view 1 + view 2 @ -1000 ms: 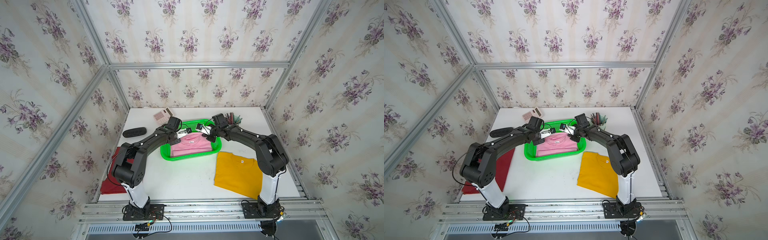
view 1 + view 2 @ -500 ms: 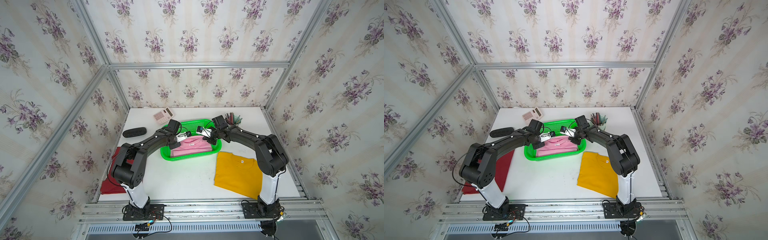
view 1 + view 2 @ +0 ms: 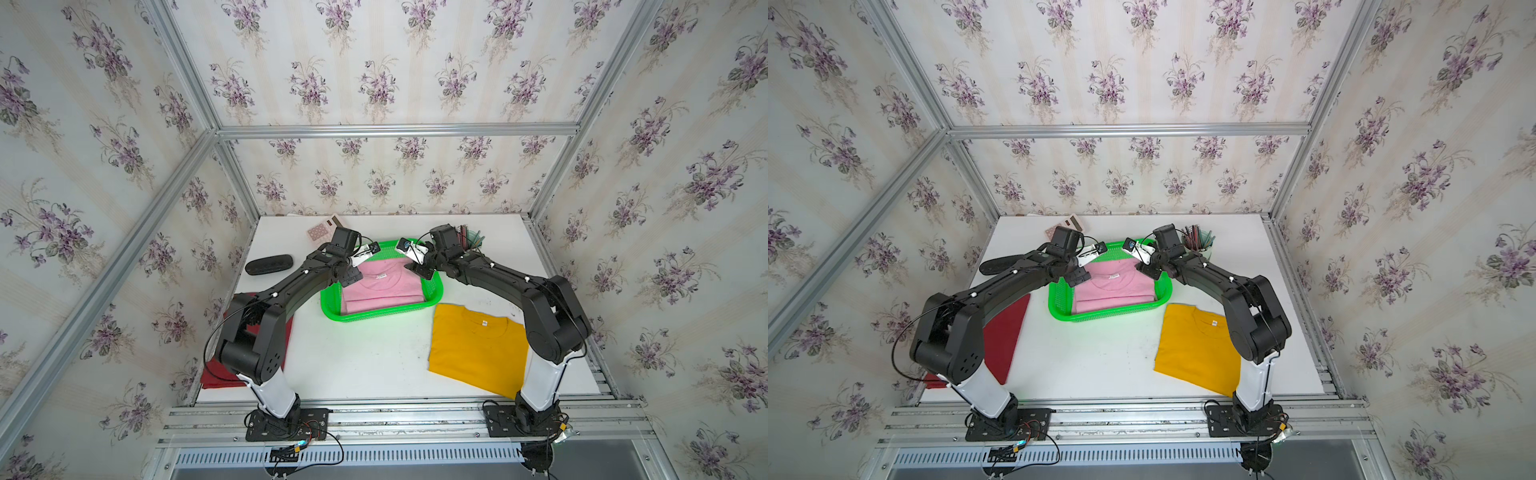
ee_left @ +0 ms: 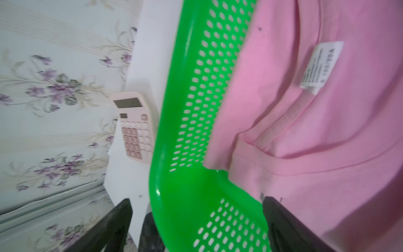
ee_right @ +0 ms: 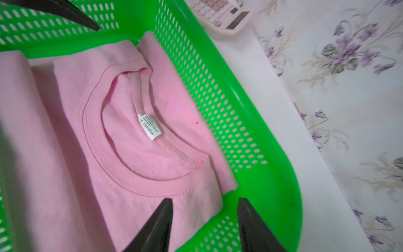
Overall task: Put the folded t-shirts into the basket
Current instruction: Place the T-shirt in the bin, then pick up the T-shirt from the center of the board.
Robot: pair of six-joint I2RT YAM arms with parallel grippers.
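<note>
Pink shirt (image 3: 382, 284) lies flat in the basket (image 3: 376, 316). Left hand (image 4: 196, 199) and right hand (image 5: 205, 199), spread and empty, flank its collar, seemingly done placing it. Yellow shirt (image 3: 473, 349) lies at the basket's 4 o'clock, red shirt (image 3: 1005, 332) at 8.

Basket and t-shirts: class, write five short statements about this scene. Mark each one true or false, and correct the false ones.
1. The pink t-shirt lies inside the basket. True.
2. The mustard yellow t-shirt is in the basket too. False: it lies flat on the table, outside the basket.
3. Both grippers are shut on the pink t-shirt. False: the left gripper and the right gripper both stand open, gripping nothing.
4. The dark red t-shirt lies on the table, outside the basket. True.
5. Two t-shirts are not yet in the basket. True.
</note>
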